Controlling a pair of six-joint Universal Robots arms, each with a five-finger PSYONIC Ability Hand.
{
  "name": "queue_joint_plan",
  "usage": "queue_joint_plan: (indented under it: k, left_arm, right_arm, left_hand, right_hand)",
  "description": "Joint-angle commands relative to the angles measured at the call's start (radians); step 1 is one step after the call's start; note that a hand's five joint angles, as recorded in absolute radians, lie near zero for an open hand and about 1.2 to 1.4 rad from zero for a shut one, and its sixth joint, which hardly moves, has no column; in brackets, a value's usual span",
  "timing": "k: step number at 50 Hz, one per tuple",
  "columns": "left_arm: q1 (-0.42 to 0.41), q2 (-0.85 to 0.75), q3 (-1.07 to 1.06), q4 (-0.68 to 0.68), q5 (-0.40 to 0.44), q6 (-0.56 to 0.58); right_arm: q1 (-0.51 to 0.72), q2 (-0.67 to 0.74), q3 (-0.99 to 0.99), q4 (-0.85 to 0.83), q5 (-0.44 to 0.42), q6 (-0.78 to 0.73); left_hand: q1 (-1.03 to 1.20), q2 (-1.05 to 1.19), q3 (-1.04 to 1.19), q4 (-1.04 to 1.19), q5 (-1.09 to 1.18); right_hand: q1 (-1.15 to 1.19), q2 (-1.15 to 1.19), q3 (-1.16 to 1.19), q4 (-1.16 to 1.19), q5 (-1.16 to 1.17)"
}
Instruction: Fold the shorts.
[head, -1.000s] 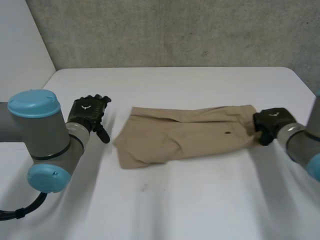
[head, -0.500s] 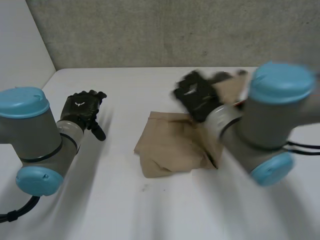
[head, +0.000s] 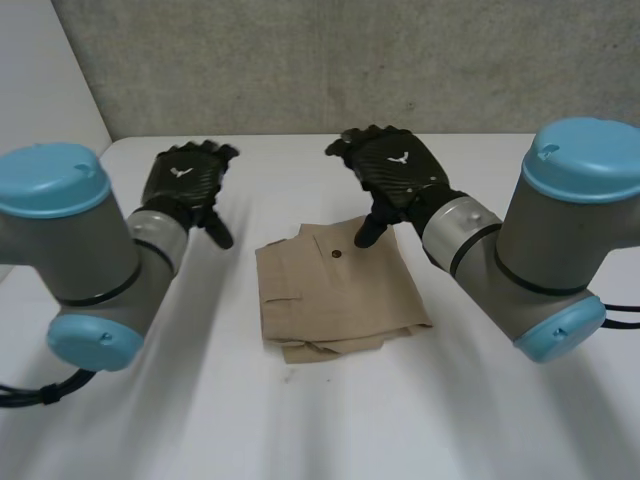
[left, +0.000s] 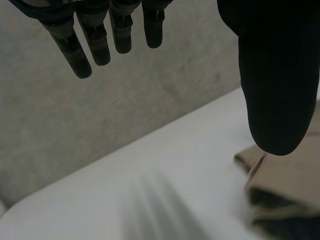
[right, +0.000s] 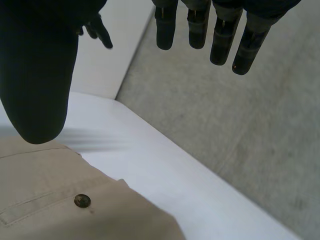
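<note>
Khaki shorts (head: 335, 295) lie folded into a compact, roughly square bundle at the centre of the frame on a white desk (head: 300, 420). A dark button (head: 338, 254) shows near their upper edge, and the under layers stick out along the lower edge. The robot's right hand (head: 392, 170) hovers over the bundle's upper right, fingers straight and spread, holding nothing. Its thumb (right: 35, 75) points down toward the cloth beside the button; whether the tip touches cannot be told. The left hand (head: 188, 185) is raised to the upper left of the shorts, clear of them. Its fingers (left: 80, 47) are straight and slightly parted, the thumb held wide, and the hand is empty. In the left wrist view a folded corner of the shorts lies just past the thumb tip. A grey concrete wall (head: 350, 60) closes off the desk along the top of the frame.
</note>
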Motion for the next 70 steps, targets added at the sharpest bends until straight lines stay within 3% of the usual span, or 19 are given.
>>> queue_joint_plan:
  k: [1,6,11,17,24,31,37,41,51,59,70]
  left_arm:
    - [-0.132,-0.151,0.153,-0.024,0.028,-0.02]
    - [-0.17,-0.261,0.209,-0.142,0.022,-0.023]
    - [-0.175,-0.33,0.233,-0.264,-0.006,-0.02]
    - [-0.172,-0.33,0.229,-0.291,-0.019,-0.018]
    - [-0.18,-0.226,0.21,-0.305,-0.019,-0.018]
    - [-0.15,0.007,0.212,-0.31,-0.018,-0.015]
    - [-0.039,0.176,0.227,-0.343,-0.018,-0.017]
    - [0.041,0.252,0.271,-0.422,-0.01,-0.023]
    - [0.104,0.292,0.295,-0.592,0.089,-0.018]
    - [0.139,0.32,0.282,-0.6,0.131,-0.017]
    - [0.14,0.323,0.25,-0.595,0.129,-0.012]
  right_arm:
    - [-0.041,0.166,-0.116,0.162,0.008,0.062]
    - [-0.055,0.278,-0.173,0.276,0.011,0.06]
    - [-0.061,0.304,-0.173,0.3,0.041,0.027]
    - [-0.08,0.291,-0.155,0.305,0.089,-0.042]
    - [-0.078,0.202,-0.115,0.317,0.088,-0.07]
    - [-0.096,-0.037,-0.098,0.294,0.112,-0.047]
    - [-0.173,-0.229,-0.093,0.253,0.325,-0.012]
    - [-0.208,-0.285,-0.099,0.279,0.431,-0.018]
    - [-0.219,-0.299,-0.135,0.418,0.356,-0.022]
    - [-0.221,-0.311,-0.135,0.489,0.269,-0.013]
    - [-0.216,-0.332,-0.122,0.491,0.258,-0.022]
  left_hand:
    - [0.003,-0.011,-0.022,-0.013,-0.03]
    - [0.009,-0.005,-0.016,-0.007,-0.025]
    - [0.001,-0.013,-0.025,-0.016,-0.033]
    - [-0.005,-0.019,-0.031,-0.022,-0.039]
    - [-0.008,-0.022,-0.033,-0.025,-0.042]
    - [-0.015,-0.029,-0.04,-0.032,-0.049]
    - [0.003,-0.011,-0.022,-0.013,-0.03]
    - [0.003,-0.011,-0.022,-0.013,-0.03]
    - [-0.011,-0.025,-0.036,-0.028,-0.045]
    - [-0.015,-0.029,-0.04,-0.032,-0.049]
    - [-0.015,-0.029,-0.04,-0.032,-0.049]
  right_hand:
    - [-0.033,-0.049,-0.04,-0.063,-0.072]
    - [-0.033,-0.049,-0.04,-0.063,-0.072]
    - [-0.033,-0.049,-0.04,-0.063,-0.072]
    - [-0.033,-0.049,-0.04,-0.063,-0.072]
    - [-0.033,-0.049,-0.04,-0.063,-0.072]
    - [-0.033,-0.049,-0.04,-0.063,-0.072]
    - [-0.033,-0.049,-0.04,-0.063,-0.072]
    - [-0.033,-0.049,-0.04,-0.063,-0.072]
    - [-0.033,-0.049,-0.04,-0.063,-0.072]
    - [-0.033,-0.049,-0.04,-0.063,-0.072]
    - [-0.033,-0.049,-0.04,-0.063,-0.072]
